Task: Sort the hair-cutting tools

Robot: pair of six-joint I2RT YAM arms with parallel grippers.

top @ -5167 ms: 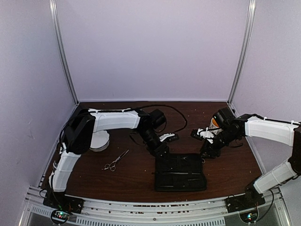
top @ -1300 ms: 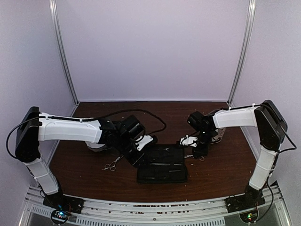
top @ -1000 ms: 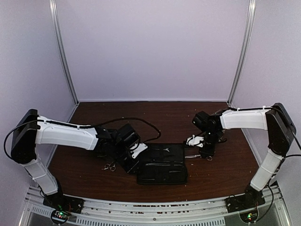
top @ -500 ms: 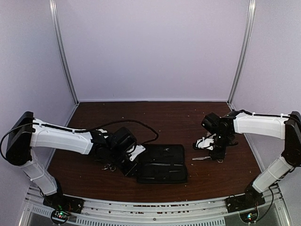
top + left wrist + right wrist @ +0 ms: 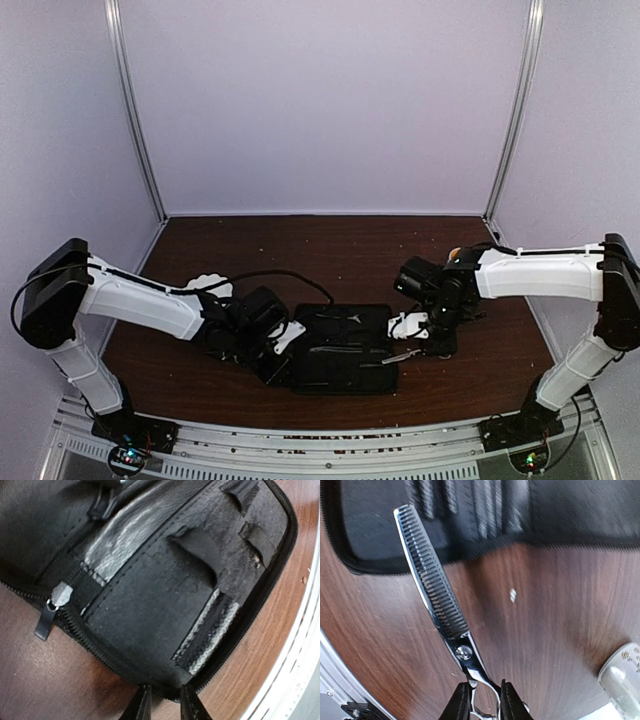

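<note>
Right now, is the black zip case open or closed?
Open. The zip case lies spread flat, its inner lining and elastic loops exposed, and the zipper teeth run unjoined along its edge.

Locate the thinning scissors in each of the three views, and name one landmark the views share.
Top external: the thinning scissors lie right of centre, at the right edge of the black zip case.
Left wrist: not in it; the case fills most of the view.
Right wrist: centre-left, toothed blade slanting up-left from the right gripper, which holds them.
Shared landmark: the case, seen along the top edge in the right wrist view.
</note>
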